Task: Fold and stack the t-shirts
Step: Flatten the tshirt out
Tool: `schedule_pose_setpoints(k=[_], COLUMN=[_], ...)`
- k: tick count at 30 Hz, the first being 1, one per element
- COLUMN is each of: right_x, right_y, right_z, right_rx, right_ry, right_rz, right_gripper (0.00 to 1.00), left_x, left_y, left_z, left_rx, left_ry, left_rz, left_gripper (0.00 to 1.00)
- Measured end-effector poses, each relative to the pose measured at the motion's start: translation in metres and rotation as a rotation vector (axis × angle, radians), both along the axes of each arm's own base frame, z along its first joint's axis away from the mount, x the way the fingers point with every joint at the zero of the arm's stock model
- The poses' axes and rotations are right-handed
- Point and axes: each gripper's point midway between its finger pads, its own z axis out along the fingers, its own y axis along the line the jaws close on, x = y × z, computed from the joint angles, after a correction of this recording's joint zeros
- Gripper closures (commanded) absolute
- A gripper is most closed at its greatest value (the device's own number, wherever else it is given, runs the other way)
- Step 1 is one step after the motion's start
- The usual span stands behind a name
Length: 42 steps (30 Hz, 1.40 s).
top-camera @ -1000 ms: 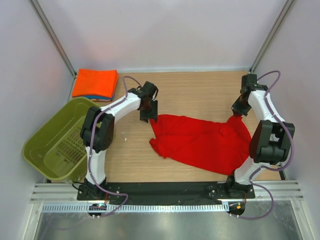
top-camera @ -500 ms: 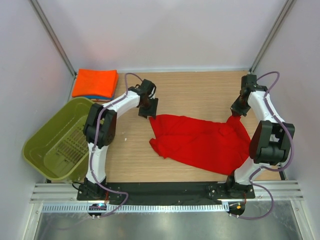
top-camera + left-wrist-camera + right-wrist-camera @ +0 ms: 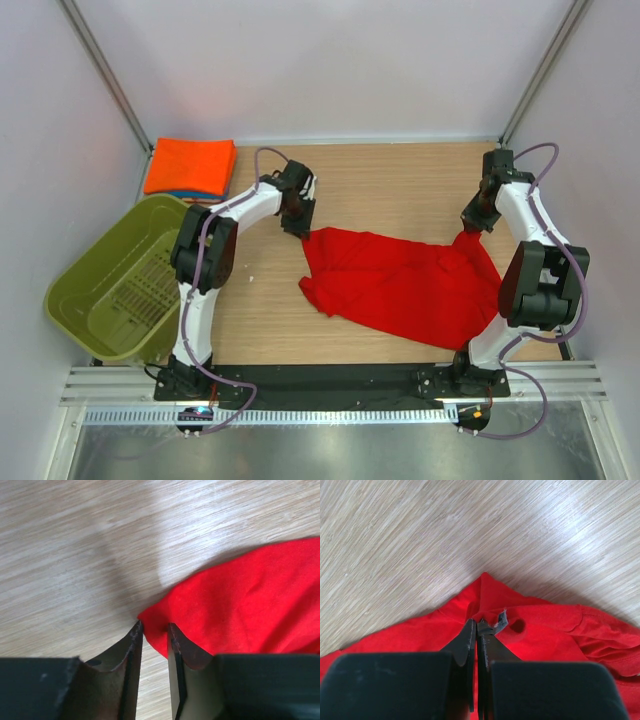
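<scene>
The olive-green plastic basket, slotted across its floor, stands tilted off the left edge of the wood-grain table. Beside it, mid-table, the red t-shirt lies spread as a soft, creased, roughly four-cornered sheet.

At its far-right corner the right gripper is clenched on a pinched peak of the red cloth. At its far-left corner sits the left gripper.

Since a second ago, the left arm has drawn in and come down onto that corner. The shirt's outline and the right arm are unchanged.

The left wrist view shows what the overhead view cannot. The left gripper has its dark fingers narrowly apart astride the cloth's tip, with red fabric in the gap, and they are not pressed together. The right wrist view shows the right gripper with its fingers flat against each other and the cloth puckered around them.

Farthest off, at the far-left corner, the orange t-shirt lies folded square on the blue t-shirt. Only a thin edge of the blue one shows.
</scene>
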Motion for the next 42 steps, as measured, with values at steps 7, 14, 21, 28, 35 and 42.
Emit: schedule_pose_setpoints(k=[7, 14, 21, 28, 35, 42], right_x=[-0.001, 0.031, 0.018, -0.063, -0.148, -0.175], right_y=[-0.002, -0.024, -0.057, -0.049, -0.029, -0.023], right_z=[0.003, 0.093, 0.234, 0.341, 0.419, 0.448], right_rx=[-0.009, -0.057, -0.173, -0.252, -0.270, -0.277], right_ry=[0.006, -0.174, -0.501, -0.824, -1.102, -1.173], right_rz=[-0.021, -0.074, -0.189, -0.258, -0.283, -0.290], right_gripper=[0.99, 0.99, 0.99, 0.99, 0.99, 0.99], left_x=[0.001, 0.036, 0.027, -0.026, -0.077, -0.117], left_y=[0.010, 0.026, 0.062, 0.103, 0.115, 0.121], left_z=[0.005, 0.110, 0.310, 0.376, 0.404, 0.448], left_rx=[0.055, 0.101, -0.019, -0.077, -0.194, -0.328], left_ry=[0.000, -0.225, -0.642, -0.778, -0.819, -0.887], left_rz=[0.022, 0.140, 0.291, 0.399, 0.382, 0.352], left_gripper=[1.00, 1.00, 1.00, 1.00, 1.00, 1.00])
